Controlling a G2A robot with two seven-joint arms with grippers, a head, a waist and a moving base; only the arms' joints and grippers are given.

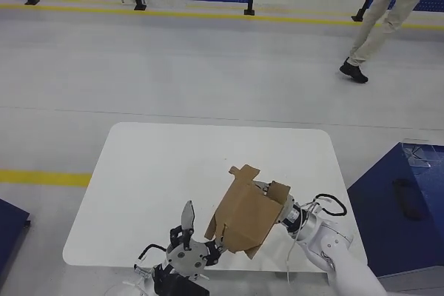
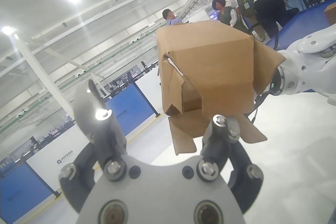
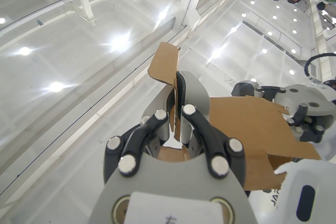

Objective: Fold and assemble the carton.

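We have the carton [image 1: 248, 214] lifted above the near right part of the bench [image 1: 170, 170], tilted, with an arm on either side. It already has a box shape, so we judge the step in hand to be closing one end.

The right gripper [image 3: 176, 86] is clamped on a cardboard wall, its fingers pressed together with the sheet between them. The left gripper [image 2: 155, 101] is spread wide. One finger sits at the carton's lower edge and the other stands well apart from it.

The next move likely calls for the left gripper to close on the carton's near left edge and grip it, so that the right gripper can open and let go.

The left wrist view shows the end being worked on, with a gap between its panels and the flaps hanging below it. The right wrist view shows the pinch on the wall. The top view shows where the carton sits over the bench, and a tab [image 1: 244, 174] sticking out at its far end.
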